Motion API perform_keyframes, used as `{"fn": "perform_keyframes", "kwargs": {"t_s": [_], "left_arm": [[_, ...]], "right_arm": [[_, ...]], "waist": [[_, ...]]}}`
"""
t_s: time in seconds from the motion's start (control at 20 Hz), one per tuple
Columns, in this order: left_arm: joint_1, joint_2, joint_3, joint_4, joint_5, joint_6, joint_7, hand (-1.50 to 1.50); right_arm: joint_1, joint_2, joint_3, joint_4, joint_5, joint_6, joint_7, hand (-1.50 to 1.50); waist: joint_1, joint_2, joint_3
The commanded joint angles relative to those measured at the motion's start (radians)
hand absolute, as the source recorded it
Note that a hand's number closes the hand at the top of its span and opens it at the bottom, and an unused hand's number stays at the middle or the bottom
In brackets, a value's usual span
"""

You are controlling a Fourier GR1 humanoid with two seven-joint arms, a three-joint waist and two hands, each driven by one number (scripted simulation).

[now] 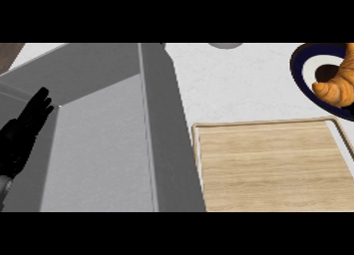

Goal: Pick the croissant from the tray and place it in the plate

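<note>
A golden croissant (345, 79) is held by my right hand over the dark blue plate (303, 79) with a white centre at the upper right, partly cut off by the view's edge. The wooden tray (275, 169) sits below the plate at the lower right and holds nothing. My left hand (21, 132) shows at the left edge, open with fingers pointing up, resting over the sink area. My right hand shows in part at the right edge.
A grey sink basin (98, 154) fills the left half, with a raised wall (161, 124) between it and the white counter (231, 84). A grey round object (225, 45) peeks in at the top edge.
</note>
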Motion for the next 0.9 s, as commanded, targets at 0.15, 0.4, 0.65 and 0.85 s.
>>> {"fn": "perform_keyframes", "kwargs": {"t_s": [0.15, 0.4, 0.65, 0.85], "left_arm": [[-0.006, -0.14, -0.021, 0.087, 0.018, -0.005, -0.047, 0.0], [-0.047, -0.126, -0.017, 0.092, 0.039, -0.04, -0.033, 0.0], [-0.054, -0.132, -0.045, 0.065, 0.029, -0.015, -0.035, 0.0], [-0.073, -0.149, -0.061, 0.084, 0.03, -0.009, -0.038, 0.0]], "right_arm": [[-0.053, -0.057, -0.135, 0.226, -0.072, 0.029, -0.019, 1.5], [-0.101, -0.08, -0.156, 0.454, -0.026, -0.003, -0.126, 1.5], [-0.158, -0.158, -0.16, 0.663, 0.026, 0.013, -0.235, 1.5], [-0.174, -0.161, -0.097, 0.756, 0.099, 0.019, -0.276, 1.5]], "waist": [[0.016, 0.026, -0.033], [0.039, 0.034, -0.031], [0.067, 0.043, -0.03], [0.069, 0.044, -0.03]]}}
